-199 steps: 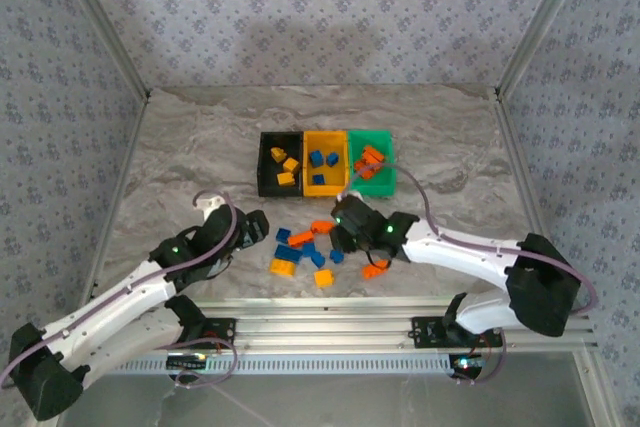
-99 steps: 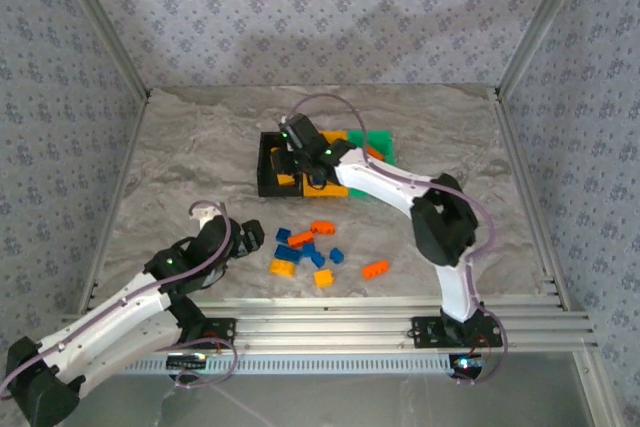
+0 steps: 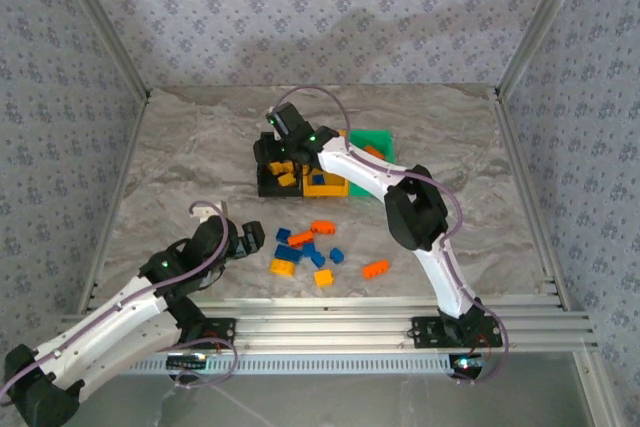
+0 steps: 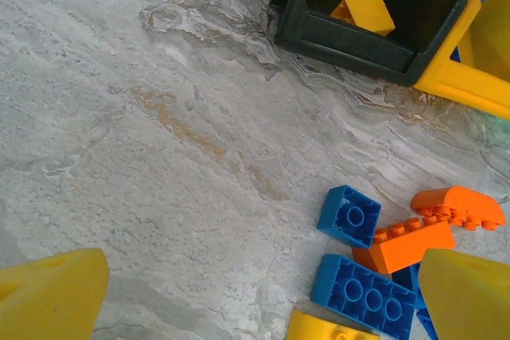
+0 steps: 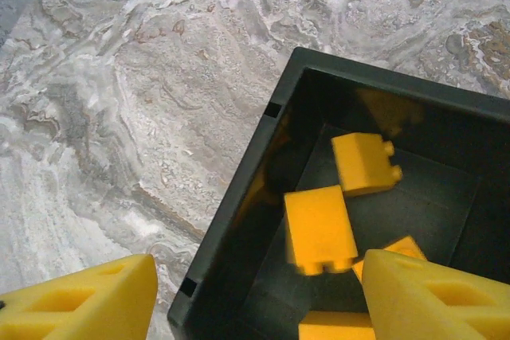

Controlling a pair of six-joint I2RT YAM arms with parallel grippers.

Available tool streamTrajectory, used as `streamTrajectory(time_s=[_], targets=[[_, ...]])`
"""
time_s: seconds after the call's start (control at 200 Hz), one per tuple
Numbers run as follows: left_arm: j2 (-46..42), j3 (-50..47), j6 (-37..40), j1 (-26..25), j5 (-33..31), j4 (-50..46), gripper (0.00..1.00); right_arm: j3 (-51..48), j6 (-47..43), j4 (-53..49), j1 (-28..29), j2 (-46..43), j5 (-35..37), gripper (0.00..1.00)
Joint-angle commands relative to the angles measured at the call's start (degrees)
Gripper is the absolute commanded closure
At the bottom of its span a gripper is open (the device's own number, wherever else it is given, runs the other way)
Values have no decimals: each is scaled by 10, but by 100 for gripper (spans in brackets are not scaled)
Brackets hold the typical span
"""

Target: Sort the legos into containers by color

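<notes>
My right gripper (image 5: 263,300) hangs open over the left part of the black container (image 5: 239,197), yellow pads wide apart. A blurred yellow lego (image 5: 319,228) lies loose below it among other yellow legos. From above, the right gripper (image 3: 277,150) is over the black bin (image 3: 266,188), with the yellow bin (image 3: 325,188) and green bin (image 3: 385,137) to its right. My left gripper (image 4: 259,300) is open and empty, low over the table just left of the loose legos: blue (image 4: 349,215), orange (image 4: 406,244) and a yellow corner (image 4: 327,328).
The loose pile (image 3: 308,247) lies in front of the bins, with one orange lego (image 3: 375,269) apart to the right. The right arm stretches over the yellow and green bins. Bare marble table (image 3: 180,147) runs left and behind; metal frame rails border the near edge.
The right arm swung from the pile up to the black bin, and its gripper opened there, letting a yellow lego go. The left arm shifted only slightly.
</notes>
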Motion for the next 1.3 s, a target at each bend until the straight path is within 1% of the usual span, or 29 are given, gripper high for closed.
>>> streamTrajectory(time_s=[0.0,0.14,0.32,0.42,0.49,0.619,0.744,0.969,1.089,1.299], targets=[[9,10,33,6,17,20,0,-18,6,8,0,-64,2,29],[47,30,57,8,34,38,0,-148,26,69,-1,-160,20,28],[130,67,96,8,72,80,1,-321,41,115,-4,-297,57,27],[189,95,125,4,105,105,5,-412,51,128,-9,-373,76,27],[242,124,146,-7,116,106,8,-484,66,137,-16,-426,82,27],[346,179,185,-45,124,96,16,-578,88,144,-23,-501,93,26],[425,215,212,-79,110,95,22,-637,105,134,-28,-550,106,26],[533,287,259,-100,103,92,25,-701,130,128,-44,-615,117,26],[585,332,269,-104,88,69,24,-712,133,118,-49,-640,119,26],[627,351,291,-104,74,76,19,-732,134,109,-57,-676,125,25]])
